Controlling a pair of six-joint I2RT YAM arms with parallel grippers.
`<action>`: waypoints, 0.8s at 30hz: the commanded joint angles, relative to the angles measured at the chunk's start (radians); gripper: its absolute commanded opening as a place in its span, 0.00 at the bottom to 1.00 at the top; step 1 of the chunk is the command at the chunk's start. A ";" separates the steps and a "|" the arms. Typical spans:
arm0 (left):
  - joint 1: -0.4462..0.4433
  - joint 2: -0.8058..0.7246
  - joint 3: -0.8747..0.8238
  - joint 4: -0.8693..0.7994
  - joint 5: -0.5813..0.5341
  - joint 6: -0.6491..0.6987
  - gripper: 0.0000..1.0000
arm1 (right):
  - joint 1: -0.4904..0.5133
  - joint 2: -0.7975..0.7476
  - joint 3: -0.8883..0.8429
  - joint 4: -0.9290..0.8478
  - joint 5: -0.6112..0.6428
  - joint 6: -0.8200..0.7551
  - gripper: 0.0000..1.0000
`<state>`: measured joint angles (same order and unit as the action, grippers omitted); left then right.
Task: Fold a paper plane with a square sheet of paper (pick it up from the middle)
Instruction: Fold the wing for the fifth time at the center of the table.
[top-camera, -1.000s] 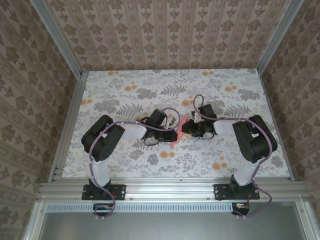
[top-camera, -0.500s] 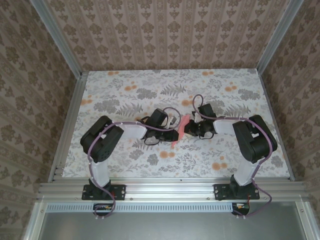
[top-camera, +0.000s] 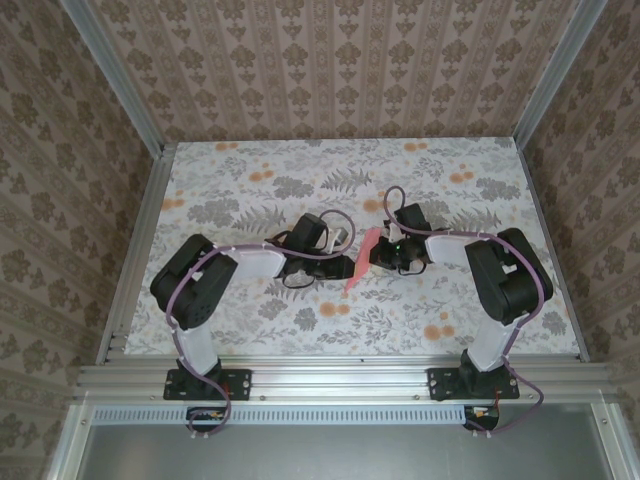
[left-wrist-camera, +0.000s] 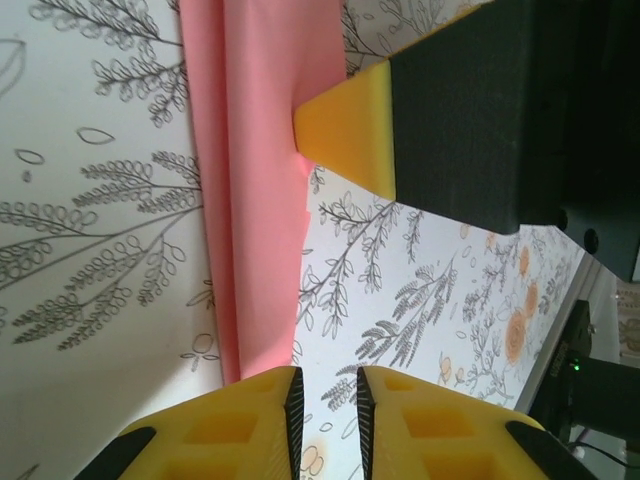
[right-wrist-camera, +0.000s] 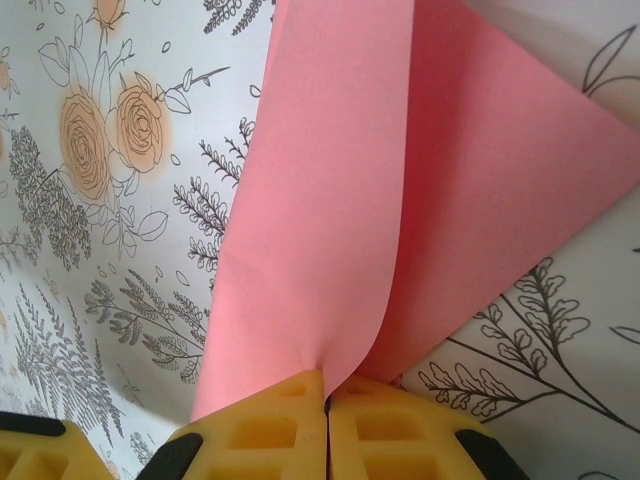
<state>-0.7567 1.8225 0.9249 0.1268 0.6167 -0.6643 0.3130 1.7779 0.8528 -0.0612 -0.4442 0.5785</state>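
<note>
PAPER PLANE IN THE GRIP OF 1 ARM: At the middle of the flower-printed table (top-camera: 250, 185), we see the pink paper plane (top-camera: 354, 276), a narrow folded strip set between the 2 arms, which reach in toward it from either side. The right tool (right-wrist-camera: 326, 402) is clenched on the paper plane. In its wrist view the 2 yellow pads meet with no gap, and a fold of the pink sheet runs down into the seam between them. 1 flap spreads to the left and another opens out to the right above the table. The left tool (left-wrist-camera: 327, 400) stands released, its jaws a narrow slit apart with the table's print showing between them. The paper's edge passes just beside 1 of its pads, and we cannot tell whether that pad touches it. In the same view a yellow fingertip (left-wrist-camera: 345, 135) of the right tool meets the strip's long edge farther along.
</note>
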 joint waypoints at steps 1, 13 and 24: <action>0.002 0.025 -0.010 0.021 0.059 -0.022 0.23 | -0.003 0.070 -0.014 -0.114 0.133 -0.015 0.08; -0.013 0.065 0.008 -0.013 0.059 -0.001 0.21 | -0.002 0.081 -0.006 -0.123 0.133 -0.012 0.08; -0.029 0.086 0.021 -0.021 0.051 0.006 0.22 | -0.002 0.086 -0.003 -0.127 0.134 -0.008 0.08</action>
<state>-0.7757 1.8847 0.9257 0.1345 0.6579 -0.6773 0.3130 1.7920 0.8719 -0.0731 -0.4438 0.5785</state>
